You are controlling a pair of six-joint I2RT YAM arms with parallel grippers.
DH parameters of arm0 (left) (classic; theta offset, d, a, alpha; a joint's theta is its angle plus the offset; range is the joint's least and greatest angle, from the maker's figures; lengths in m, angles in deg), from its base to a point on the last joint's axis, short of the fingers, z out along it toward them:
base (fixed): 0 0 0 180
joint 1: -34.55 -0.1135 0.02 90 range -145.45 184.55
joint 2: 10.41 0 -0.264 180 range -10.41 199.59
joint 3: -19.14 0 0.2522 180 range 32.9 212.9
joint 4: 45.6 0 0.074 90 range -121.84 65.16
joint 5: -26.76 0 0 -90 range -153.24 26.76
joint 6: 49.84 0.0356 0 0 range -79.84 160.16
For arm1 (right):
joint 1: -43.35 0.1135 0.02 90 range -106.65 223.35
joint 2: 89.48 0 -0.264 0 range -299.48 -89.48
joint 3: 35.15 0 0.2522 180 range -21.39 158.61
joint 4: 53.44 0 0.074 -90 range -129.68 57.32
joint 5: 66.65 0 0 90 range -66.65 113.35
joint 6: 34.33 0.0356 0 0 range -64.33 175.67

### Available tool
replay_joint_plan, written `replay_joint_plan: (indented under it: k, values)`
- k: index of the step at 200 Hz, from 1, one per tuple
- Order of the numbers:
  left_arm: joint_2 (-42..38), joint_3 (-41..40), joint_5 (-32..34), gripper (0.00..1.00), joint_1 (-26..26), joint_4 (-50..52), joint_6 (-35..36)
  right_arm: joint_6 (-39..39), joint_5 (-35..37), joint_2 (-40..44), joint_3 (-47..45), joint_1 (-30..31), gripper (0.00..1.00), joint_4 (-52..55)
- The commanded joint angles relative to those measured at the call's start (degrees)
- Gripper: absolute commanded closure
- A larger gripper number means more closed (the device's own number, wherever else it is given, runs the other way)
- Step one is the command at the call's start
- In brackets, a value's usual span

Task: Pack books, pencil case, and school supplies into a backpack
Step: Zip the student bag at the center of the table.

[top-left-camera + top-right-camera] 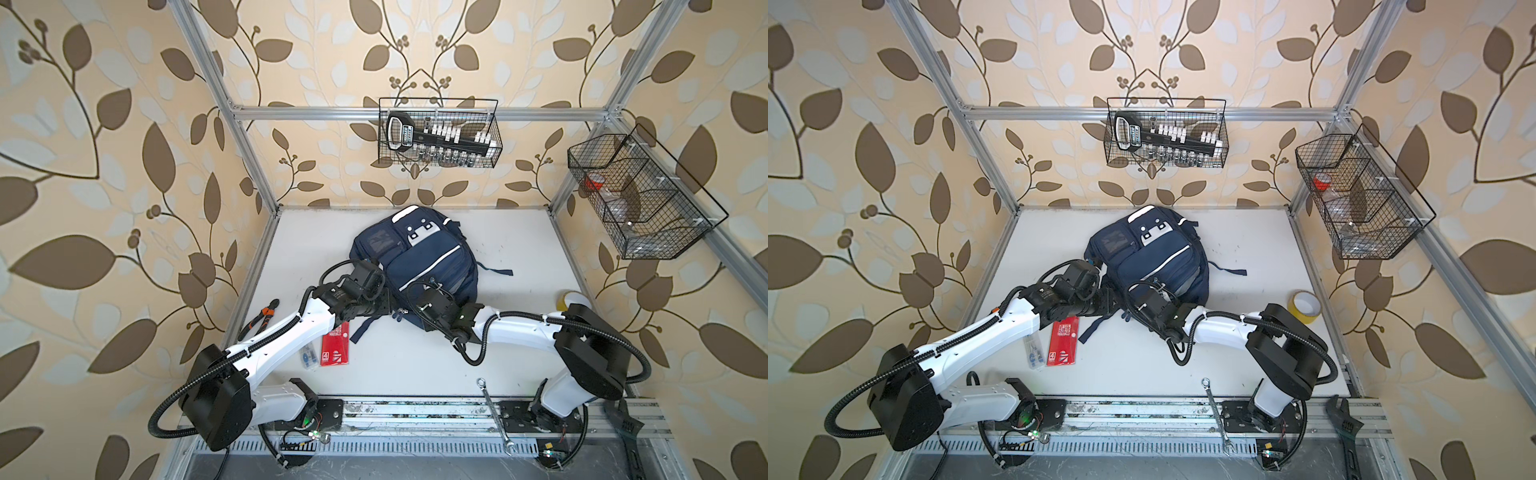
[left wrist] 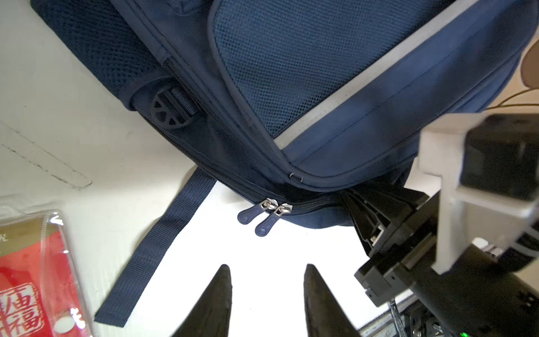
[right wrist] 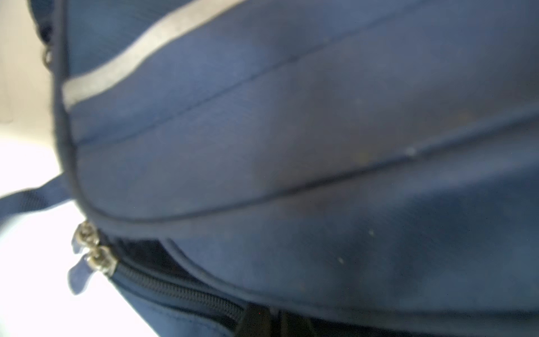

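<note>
The backpack (image 1: 428, 266) lies flat on the desk (image 1: 519, 257) with its main zip closed and its two zipper pulls (image 2: 262, 216) at the near edge; the red booklet (image 1: 336, 345) and clear box (image 1: 308, 355) lie beside the left arm. The left claw (image 2: 268, 291) hovers half open just short of the pulls, and the right claw (image 2: 360, 201) is closed tight, tips under the flap's rim, seemingly pinching fabric. Soft and floppy, the backpack will likely bunch, so grip one flat pull tab while the fabric is pinned.
</note>
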Motion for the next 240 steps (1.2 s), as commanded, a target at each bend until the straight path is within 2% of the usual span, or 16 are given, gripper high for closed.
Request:
replay_joint_plan:
  k: [1,10,19,41,58,79,93,133,142,159,174,179,186,205,218,240]
  values:
    - [0.10,-2.64,-5.06,0.47,1.42,-9.06,-0.10,-4.91,-0.96,7.91,-3.66,-1.14,1.00,-1.13]
    - [0.38,-3.72,-4.31,0.29,3.77,-12.77,1.06,-6.61,-4.66,11.51,-5.30,-2.12,1.00,-1.73]
    - [1.35,-3.81,-2.48,0.17,6.45,-14.51,3.00,-7.88,-8.03,15.35,-6.45,-3.19,1.00,-1.91]
    - [5.11,-4.78,3.25,0.08,11.91,-19.80,8.50,-10.16,-14.92,21.21,-5.80,-5.97,1.00,0.46]
    - [7.64,-5.84,7.31,0.02,13.41,-24.75,11.37,-11.10,-21.09,22.24,-4.69,-8.13,1.00,2.15]
    - [8.38,-6.35,9.62,0.01,13.98,-30.24,16.78,-11.39,-26.10,22.57,-4.12,-10.01,1.00,3.68]
    - [8.66,-6.34,13.59,0.01,14.84,-32.55,20.99,-11.31,-28.56,23.02,-3.91,-10.34,1.00,3.83]
    - [13.81,-5.40,22.99,0.01,15.34,-36.21,27.73,-11.47,-30.78,23.56,-0.98,-10.40,1.00,6.63]
    - [14.43,-5.98,22.23,0.02,15.34,-38.42,29.13,-11.39,-31.10,23.89,-0.58,-10.41,1.00,7.01]
    - [16.78,-5.90,18.87,0.09,16.18,-41.69,33.24,-11.31,-32.12,24.19,0.15,-10.38,1.00,7.14]
    - [20.42,-3.54,18.50,0.22,16.57,-41.49,35.35,-11.13,-32.20,24.05,1.23,-10.31,1.00,7.93]
    - [21.56,-2.65,18.67,0.30,16.57,-41.23,35.68,-11.05,-31.80,24.01,1.67,-10.32,1.00,8.30]
    - [23.22,-1.20,19.59,0.42,16.57,-40.47,35.82,-10.92,-31.15,24.09,2.12,-10.33,1.00,8.68]
    - [25.53,1.50,24.90,1.00,16.57,-38.16,34.47,-10.51,-26.29,24.19,3.78,-10.32,1.00,11.31]
    - [24.66,0.74,28.37,1.00,16.57,-38.30,32.92,-10.66,-21.39,24.10,5.38,-10.33,1.00,14.51]
    - [21.53,-1.30,29.08,1.00,16.49,-37.56,31.06,-9.81,-8.01,22.88,9.06,-10.52,1.00,22.68]
